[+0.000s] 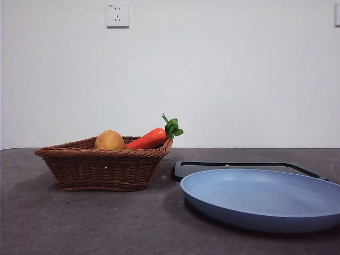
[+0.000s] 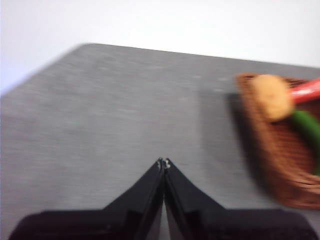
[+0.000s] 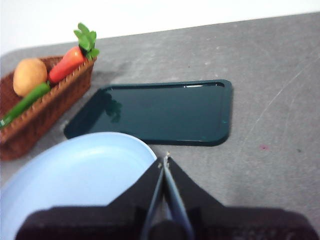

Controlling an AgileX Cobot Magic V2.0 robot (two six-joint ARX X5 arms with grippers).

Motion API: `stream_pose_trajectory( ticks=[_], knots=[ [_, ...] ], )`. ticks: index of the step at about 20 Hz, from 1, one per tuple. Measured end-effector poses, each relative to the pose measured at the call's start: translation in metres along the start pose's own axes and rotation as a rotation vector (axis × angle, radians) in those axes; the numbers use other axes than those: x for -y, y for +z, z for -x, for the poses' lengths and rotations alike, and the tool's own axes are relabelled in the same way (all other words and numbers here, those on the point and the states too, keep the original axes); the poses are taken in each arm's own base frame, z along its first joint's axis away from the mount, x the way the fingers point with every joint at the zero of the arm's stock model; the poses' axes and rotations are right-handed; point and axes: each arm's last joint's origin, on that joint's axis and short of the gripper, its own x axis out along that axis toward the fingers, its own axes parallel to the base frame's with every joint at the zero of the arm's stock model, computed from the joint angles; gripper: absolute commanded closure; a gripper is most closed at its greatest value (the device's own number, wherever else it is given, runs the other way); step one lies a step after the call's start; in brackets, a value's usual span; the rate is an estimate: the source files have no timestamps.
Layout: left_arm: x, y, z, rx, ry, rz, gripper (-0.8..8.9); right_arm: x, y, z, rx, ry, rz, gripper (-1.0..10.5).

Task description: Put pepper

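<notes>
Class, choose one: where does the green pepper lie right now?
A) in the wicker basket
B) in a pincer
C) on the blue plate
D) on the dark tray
A: the green pepper lies in the wicker basket beside the potato and carrot.

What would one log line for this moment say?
pepper: in wicker basket beside potato, carrot | left hand: shut, empty | right hand: shut, clear of blue plate | grasp: not begun

— Where's everything sitting on the desk (image 1: 64, 223)?
— Basket (image 1: 101, 167) to the left, with the potato (image 1: 109, 140), carrot (image 1: 151, 138) and pepper (image 3: 25, 103) lying in it. To its right, the plate (image 1: 265, 199) is nearest us, and the tray (image 1: 239, 167) lies just behind it.
</notes>
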Motion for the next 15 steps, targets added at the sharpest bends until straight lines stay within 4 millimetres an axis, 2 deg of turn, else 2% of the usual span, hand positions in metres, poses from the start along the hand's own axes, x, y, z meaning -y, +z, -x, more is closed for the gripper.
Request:
stream_pose_trajectory(
  ticks=[9,15],
  knots=[
    [0.009,0.003,0.002,-0.023,-0.320,0.125,8.07,-0.001,0.005,0.000,0.046,0.034,-0.202,9.4],
    [0.014,0.012,0.005,-0.036,-0.453,0.239,8.07,-0.006,0.020,0.004,0.116,0.115,-0.302,9.4]
  ],
)
